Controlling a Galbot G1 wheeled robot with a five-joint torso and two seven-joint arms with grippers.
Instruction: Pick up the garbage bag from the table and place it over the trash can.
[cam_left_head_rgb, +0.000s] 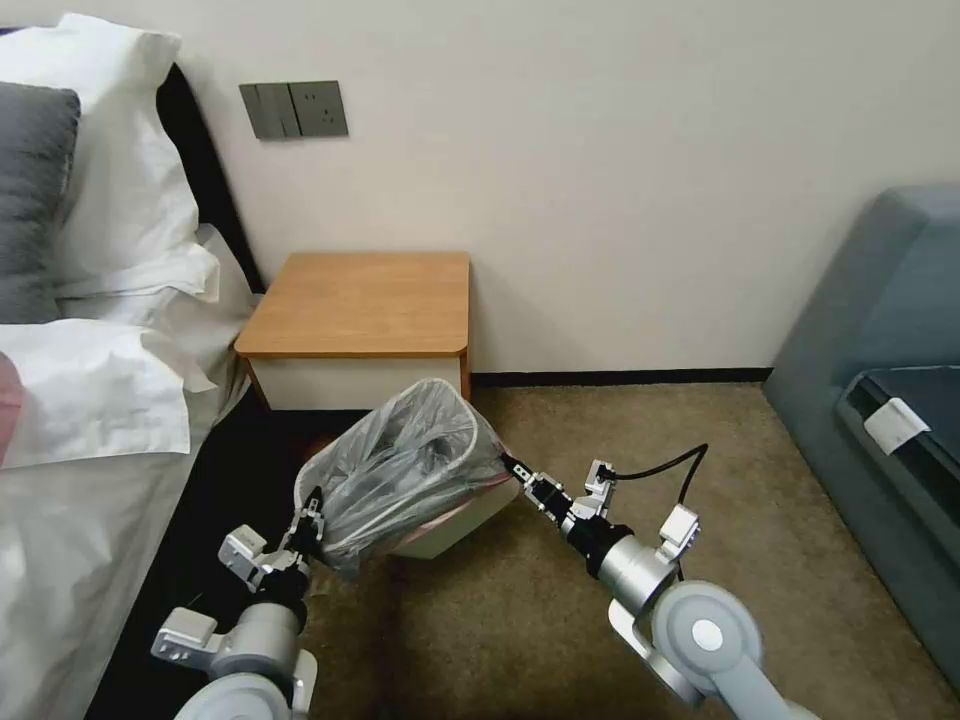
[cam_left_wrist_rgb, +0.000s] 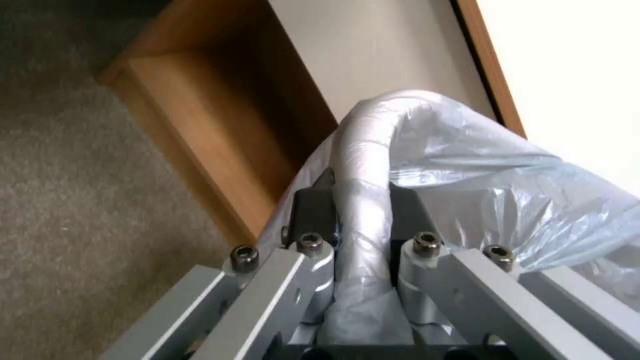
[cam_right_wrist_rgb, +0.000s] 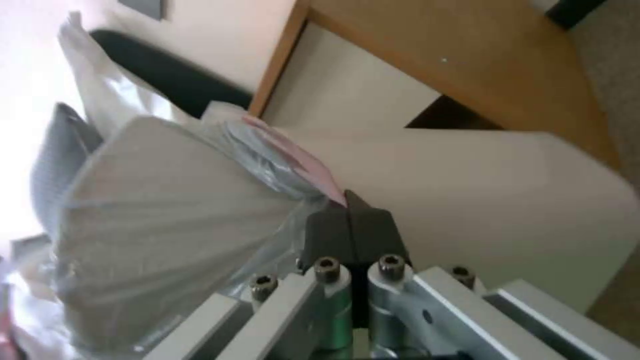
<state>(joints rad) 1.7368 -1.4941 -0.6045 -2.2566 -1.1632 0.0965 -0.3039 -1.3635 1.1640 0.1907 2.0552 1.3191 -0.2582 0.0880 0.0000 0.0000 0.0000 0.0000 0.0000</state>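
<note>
The beige trash can (cam_left_head_rgb: 452, 531) hangs tilted above the carpet in front of the table (cam_left_head_rgb: 360, 300), whose top is bare. The grey translucent garbage bag (cam_left_head_rgb: 410, 470) is stretched over the can's mouth. My left gripper (cam_left_head_rgb: 312, 515) is shut on the near-left rim, film-wrapped in the left wrist view (cam_left_wrist_rgb: 363, 170), with one dark finger (cam_left_wrist_rgb: 312, 212) on each side. My right gripper (cam_left_head_rgb: 515, 468) is shut on the bag's pinkish edge (cam_right_wrist_rgb: 303, 167) at the can's right side, its pads (cam_right_wrist_rgb: 333, 232) pressed together beside the beige wall (cam_right_wrist_rgb: 480, 190).
A bed with white pillows (cam_left_head_rgb: 110, 260) lies close on the left. A grey-blue sofa (cam_left_head_rgb: 880, 400) stands at the right. The wall is behind the table. Open carpet (cam_left_head_rgb: 620, 420) spreads to the right of the can.
</note>
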